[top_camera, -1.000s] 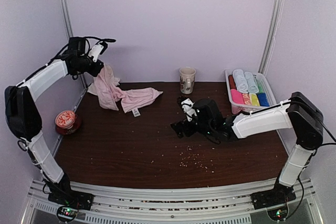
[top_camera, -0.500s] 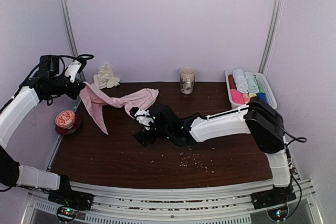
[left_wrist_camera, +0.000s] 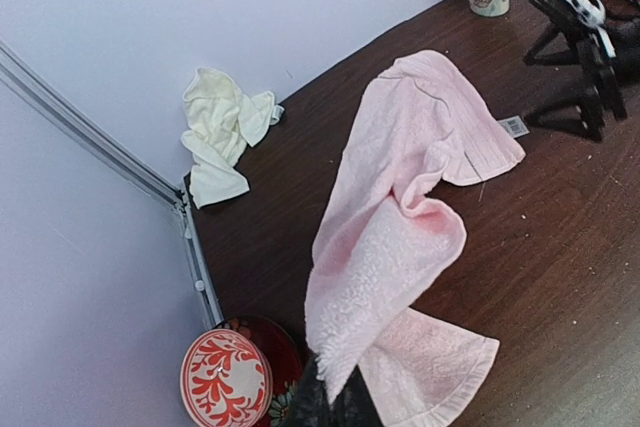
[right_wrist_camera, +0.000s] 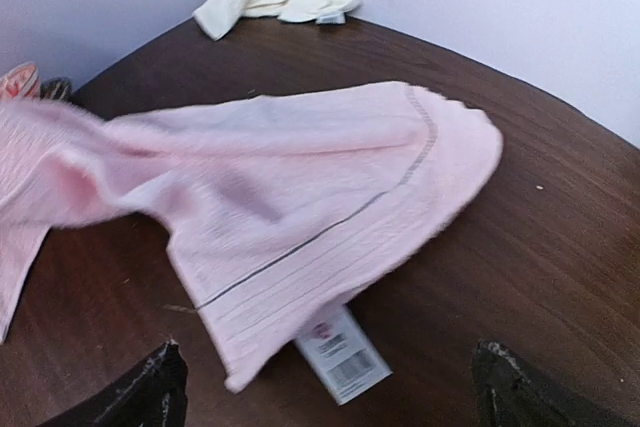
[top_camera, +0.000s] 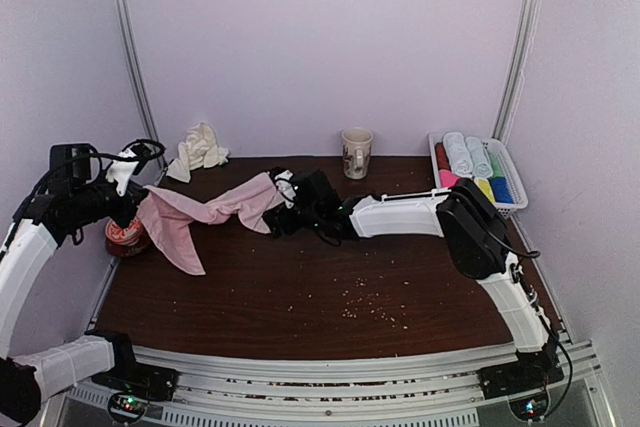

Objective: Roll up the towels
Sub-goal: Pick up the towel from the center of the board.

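Pink towel (top_camera: 205,215) strung out across the table's (top_camera: 300,287) left side, one end pinched, the other waiting.

I've got the left claw (top_camera: 126,205) clamped on a corner of it, held up by the red dish (left_wrist_camera: 225,377), so the cloth hangs off and trails right onto the tabletop. My guess is that's to pull it straight for rolling. The right claw (top_camera: 279,209) sits low, jaws wide apart, right at the far hem by the label (right_wrist_camera: 340,357), nothing in it yet. The cream towel (top_camera: 200,147) lies crumpled in the back-left corner, untouched.

The left gripper (left_wrist_camera: 335,407) is largely covered by the pale pink towel (left_wrist_camera: 400,197) and cut off below; the towel's label (right_wrist_camera: 340,359) is unreadable.
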Robot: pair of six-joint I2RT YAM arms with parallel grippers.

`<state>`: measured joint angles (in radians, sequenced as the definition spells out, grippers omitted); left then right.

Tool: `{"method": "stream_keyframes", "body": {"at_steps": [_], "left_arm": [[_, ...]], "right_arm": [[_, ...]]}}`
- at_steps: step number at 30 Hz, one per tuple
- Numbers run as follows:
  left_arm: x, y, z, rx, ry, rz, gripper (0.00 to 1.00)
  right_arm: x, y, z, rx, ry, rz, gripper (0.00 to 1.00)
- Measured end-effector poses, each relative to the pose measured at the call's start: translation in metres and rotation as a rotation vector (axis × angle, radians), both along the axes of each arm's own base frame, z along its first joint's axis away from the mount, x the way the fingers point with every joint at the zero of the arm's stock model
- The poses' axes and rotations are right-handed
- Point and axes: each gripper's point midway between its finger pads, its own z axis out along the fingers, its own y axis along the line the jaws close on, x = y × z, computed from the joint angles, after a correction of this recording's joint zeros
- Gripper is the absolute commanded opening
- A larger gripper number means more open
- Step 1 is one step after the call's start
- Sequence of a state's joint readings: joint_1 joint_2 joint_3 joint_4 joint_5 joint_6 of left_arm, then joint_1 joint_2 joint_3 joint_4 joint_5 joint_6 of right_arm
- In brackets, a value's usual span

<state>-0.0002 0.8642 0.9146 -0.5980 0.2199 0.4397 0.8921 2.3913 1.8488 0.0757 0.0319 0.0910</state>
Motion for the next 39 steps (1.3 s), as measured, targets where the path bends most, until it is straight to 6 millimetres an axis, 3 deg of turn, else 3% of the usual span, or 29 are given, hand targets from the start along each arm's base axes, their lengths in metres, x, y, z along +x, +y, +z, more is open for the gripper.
{"method": "stream_keyframes", "body": {"at_steps": [4,7,12,17,23,31,33,34,35,39], "left_arm": [[-0.01,-0.003,-0.001,0.001,-0.019,-0.02,0.0],[-0.015,-0.005,-0.004,-0.006,-0.023,-0.031,0.0],[-0.018,-0.008,-0.008,-0.023,-0.03,-0.042,0.0],[-0.02,-0.008,-0.012,-0.032,-0.038,-0.038,0.0],[-0.019,-0.008,-0.014,-0.04,-0.044,-0.033,0.0],[-0.021,-0.009,-0.015,-0.046,-0.046,-0.035,0.0],[-0.022,-0.01,-0.014,-0.05,-0.05,-0.043,0.0],[-0.022,-0.011,-0.013,-0.053,-0.052,-0.048,0.0],[-0.022,-0.012,-0.013,-0.056,-0.052,-0.053,0.0],[-0.024,-0.017,-0.012,-0.054,-0.057,-0.088,0.0]], "right_arm": [[0.042,-0.025,0.003,0.127,0.082,-0.07,0.92],[0.056,-0.022,0.001,0.21,0.136,-0.088,0.85],[0.024,0.001,-0.028,0.282,0.284,-0.026,0.76],[-0.012,0.013,-0.059,0.284,0.393,0.014,0.7],[-0.031,0.03,-0.058,0.315,0.423,0.044,0.59],[-0.023,0.037,-0.064,0.345,0.42,-0.002,0.37],[-0.019,0.034,-0.066,0.344,0.41,-0.028,0.21],[-0.017,0.033,-0.066,0.344,0.405,-0.04,0.04],[-0.015,0.032,-0.067,0.345,0.402,-0.051,0.0],[-0.012,0.032,-0.065,0.349,0.385,-0.055,0.0]]}}
